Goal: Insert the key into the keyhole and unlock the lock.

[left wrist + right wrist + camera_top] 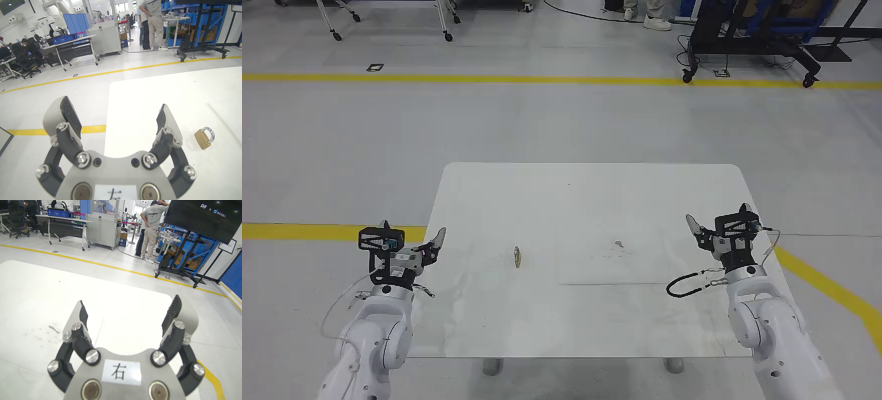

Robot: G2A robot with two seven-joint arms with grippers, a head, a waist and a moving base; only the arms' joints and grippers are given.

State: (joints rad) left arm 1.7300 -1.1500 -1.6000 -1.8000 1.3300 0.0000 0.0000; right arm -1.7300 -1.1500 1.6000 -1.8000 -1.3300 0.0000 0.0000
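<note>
Wearing a silver shackle (209, 133), the padlock (202, 141) is brass.

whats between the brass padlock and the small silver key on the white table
Nothing stands there: in the top view, only bare white table and the edge of a thin sheet separate the brass padlock and small silver key.
</note>
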